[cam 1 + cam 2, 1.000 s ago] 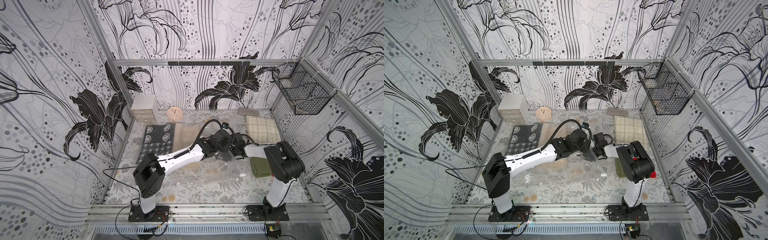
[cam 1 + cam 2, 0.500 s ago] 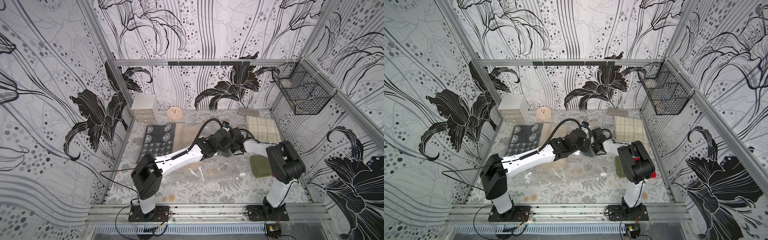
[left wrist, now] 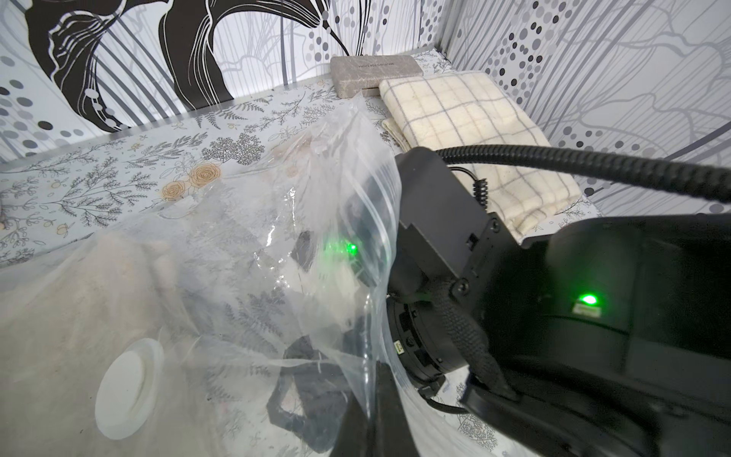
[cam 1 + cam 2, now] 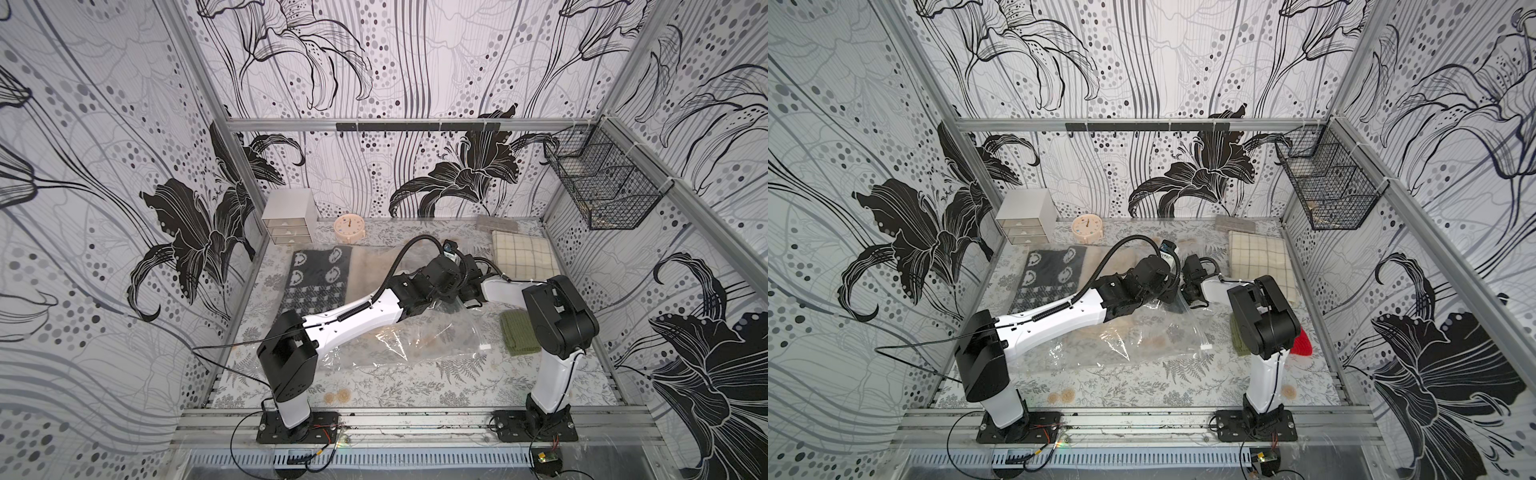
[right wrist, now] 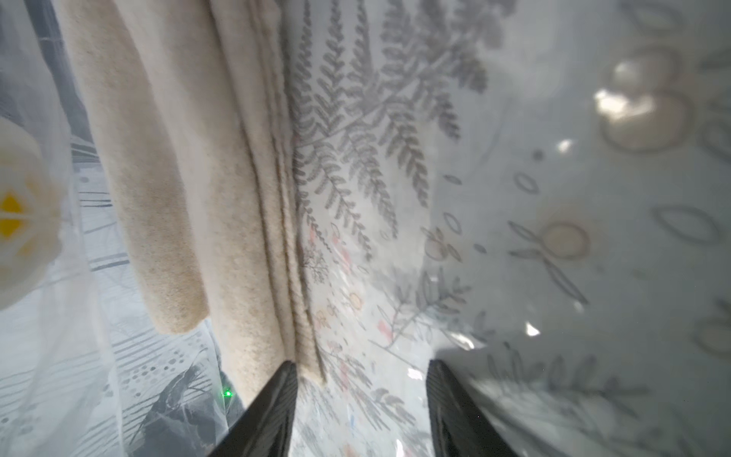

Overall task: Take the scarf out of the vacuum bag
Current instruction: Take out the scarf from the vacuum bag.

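Jaws of the right gripper [image 5: 362,399] stand spread inside the vacuum bag [image 4: 399,340], one finger just beside the folded cream scarf [image 5: 190,178] edge. Left gripper [image 3: 379,399] jaws are pressed together, pinching the bag's raised mouth rim. A checked cloth [image 4: 521,257] lies near the mouth; bare table [image 4: 415,390] runs along the front.

**Bag mid-bench, right end effector inside it**

The bag [image 4: 415,345] lies across the middle of the bench [image 4: 415,395] with the scarf [image 5: 178,158] in it. The right end effector [image 5: 362,368] is inside the bag, just beside the scarf. Back left are the mat [image 4: 318,278], drawers [image 4: 289,216] and clock [image 4: 349,228]. Back right is the blanket [image 4: 521,253]. A towel [image 4: 517,332] lies right of the bag.
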Action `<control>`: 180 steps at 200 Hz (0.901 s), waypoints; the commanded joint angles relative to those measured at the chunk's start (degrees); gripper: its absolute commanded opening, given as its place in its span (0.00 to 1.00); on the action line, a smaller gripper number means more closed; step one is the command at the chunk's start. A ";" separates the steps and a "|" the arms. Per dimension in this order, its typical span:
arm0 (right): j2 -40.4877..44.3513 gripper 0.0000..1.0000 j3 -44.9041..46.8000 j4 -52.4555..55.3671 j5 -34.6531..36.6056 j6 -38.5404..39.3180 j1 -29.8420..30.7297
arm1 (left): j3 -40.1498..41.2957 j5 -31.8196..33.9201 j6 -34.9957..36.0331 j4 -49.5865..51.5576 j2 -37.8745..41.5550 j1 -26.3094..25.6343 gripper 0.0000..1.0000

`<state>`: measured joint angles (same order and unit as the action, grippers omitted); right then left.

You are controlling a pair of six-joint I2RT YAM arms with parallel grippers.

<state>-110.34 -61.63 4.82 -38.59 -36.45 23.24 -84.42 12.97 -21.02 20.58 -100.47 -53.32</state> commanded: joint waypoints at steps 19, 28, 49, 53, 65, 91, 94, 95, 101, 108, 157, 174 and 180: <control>-4.51 0.56 -2.66 -4.44 -3.66 -3.28 1.25 | -2.93 -1.87 -0.21 -2.48 1.98 -0.45 0.00; -5.15 0.56 -3.34 -4.77 -3.96 -3.56 1.58 | -3.03 -1.90 -0.35 -2.32 2.09 -0.45 0.00; -6.05 0.56 -4.27 -5.68 -4.56 -4.26 2.39 | -2.64 -1.90 -0.52 -2.55 2.71 -0.55 0.00; -6.35 0.56 -4.53 -5.97 -4.91 -4.56 2.57 | -2.53 -1.90 -0.50 -2.64 2.85 -0.51 0.00; -7.35 0.56 -5.49 -6.28 -5.33 -5.22 3.06 | -2.49 -1.93 -0.61 -2.82 3.00 -0.53 0.00; -9.54 0.56 -7.25 -8.48 -5.97 -7.33 4.12 | -2.81 -2.14 -0.47 -2.76 2.92 -0.67 0.00; -9.76 0.56 -7.39 -8.91 -6.05 -7.59 4.21 | -2.85 -2.15 -0.44 -2.74 2.97 -0.71 0.00; -9.78 0.56 -7.47 -9.02 -6.05 -7.72 4.24 | -2.85 -2.11 -0.43 -2.74 2.98 -0.72 0.00; -10.27 0.56 -7.80 -9.37 -5.99 -8.04 4.43 | -2.85 -2.08 -0.43 -2.73 3.04 -0.73 0.00; -10.80 0.56 -8.28 -9.39 -5.84 -8.20 4.76 | -2.94 -2.09 -0.37 -2.69 3.08 -0.73 0.00; -15.14 0.57 -11.39 -13.26 -6.17 -11.63 6.85 | -3.20 -2.50 -0.06 -2.47 2.87 -0.90 0.00; -16.19 0.57 -12.73 -13.21 -5.97 -12.04 7.68 | -3.12 -2.55 -0.08 -2.47 2.71 -0.83 0.00; -16.66 0.56 -13.17 -13.33 -6.06 -12.21 7.94 | -3.12 -2.59 -0.01 -2.48 2.73 -0.88 0.00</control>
<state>-123.70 -73.38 -8.91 -45.65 -46.89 29.21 -85.52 12.38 -21.19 20.73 -99.55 -53.32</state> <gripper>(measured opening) 0.565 0.049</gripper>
